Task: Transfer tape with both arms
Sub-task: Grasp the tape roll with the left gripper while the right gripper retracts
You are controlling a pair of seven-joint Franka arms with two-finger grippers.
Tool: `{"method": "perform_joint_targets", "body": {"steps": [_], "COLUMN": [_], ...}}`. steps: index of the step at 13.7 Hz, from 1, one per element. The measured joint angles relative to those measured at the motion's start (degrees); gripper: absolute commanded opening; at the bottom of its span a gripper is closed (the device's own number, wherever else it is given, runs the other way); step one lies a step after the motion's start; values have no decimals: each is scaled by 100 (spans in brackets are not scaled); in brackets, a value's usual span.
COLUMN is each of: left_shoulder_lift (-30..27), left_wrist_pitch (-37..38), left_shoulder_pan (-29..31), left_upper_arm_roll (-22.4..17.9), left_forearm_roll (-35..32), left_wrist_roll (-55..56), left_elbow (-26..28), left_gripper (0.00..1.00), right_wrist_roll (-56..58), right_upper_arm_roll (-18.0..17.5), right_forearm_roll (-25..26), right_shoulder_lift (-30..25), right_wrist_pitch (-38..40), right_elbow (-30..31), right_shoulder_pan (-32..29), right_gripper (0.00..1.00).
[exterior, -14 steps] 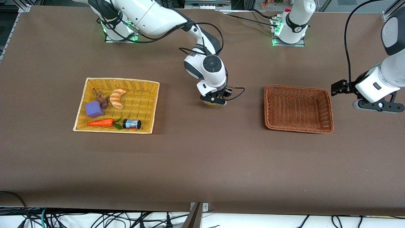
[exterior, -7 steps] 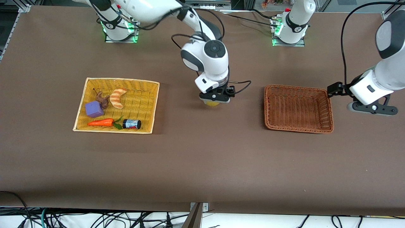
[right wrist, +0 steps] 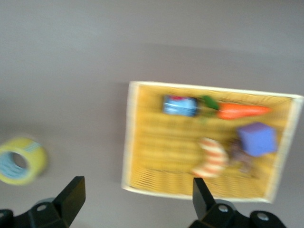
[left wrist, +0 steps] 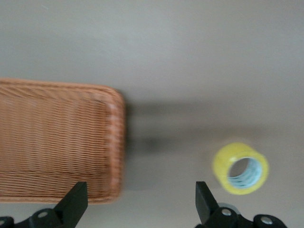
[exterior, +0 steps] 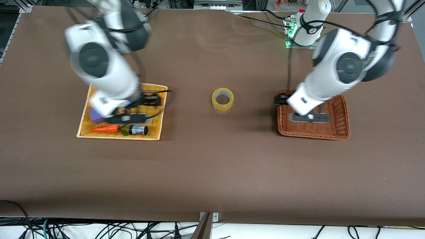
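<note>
Brown desk (exterior: 212,166) seen from a high camera facing two white robot arms. Roll of yellowish tape (exterior: 222,99) lying flat on the bare desk, hole up, alone between two baskets, touched by neither arm. Toward the right arm's end, a yellow wicker basket (exterior: 156,113) holding an orange carrot (exterior: 105,128), a small dark jar (exterior: 138,129), a purple block (exterior: 94,115), and a striped crescent bread (right wrist: 212,157) shown in the right wrist view. Right gripper (exterior: 125,117) up in the air over that yellow basket, fingers (right wrist: 71,194) spread wide and holding nothing. Toward the left arm's end, a brown wicker basket (exterior: 335,132). Left gripper (exterior: 309,117) in the air over the brown basket, fingers (left wrist: 75,202) likewise spread apart and empty. Tape (left wrist: 240,168) visible off to one side in the left wrist view, and again in the right wrist view (right wrist: 21,160).
</note>
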State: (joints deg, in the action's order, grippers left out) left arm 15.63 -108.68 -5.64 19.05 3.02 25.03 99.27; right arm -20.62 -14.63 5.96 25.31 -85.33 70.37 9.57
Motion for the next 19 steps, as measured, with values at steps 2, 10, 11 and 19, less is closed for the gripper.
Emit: {"method": "perform_joint_targets", "body": {"steps": [2, 10, 11, 19], "left_shoulder_lift": [247, 1697, 1797, 1950], "left_wrist_pitch": [-521, -2384, -2488, -2643], "left_shoulder_pan": [-156, -1161, -1230, -1392], "left_upper_arm_roll": [230, 276, 276, 294], "left_forearm_roll": [0, 0, 0, 0], "left_wrist_roll": [534, 1339, 1432, 1565], "left_elbow": [175, 450, 463, 921], "left_gripper": [100, 100, 100, 100], "right_wrist_roll": [674, 1647, 1672, 2307], "right_upper_arm_roll": [53, 600, 734, 1060], "right_forearm_roll": [-55, -470, -481, -639], "right_shoulder_lift": [-149, -1613, -1825, -2245], "right_wrist_pitch": [414, 698, 692, 125], "right_elbow": [1, 685, 928, 1521], "right_shoulder_pan": [-616, -1776, -1797, -1796], "right_gripper": [100, 100, 100, 100]}}
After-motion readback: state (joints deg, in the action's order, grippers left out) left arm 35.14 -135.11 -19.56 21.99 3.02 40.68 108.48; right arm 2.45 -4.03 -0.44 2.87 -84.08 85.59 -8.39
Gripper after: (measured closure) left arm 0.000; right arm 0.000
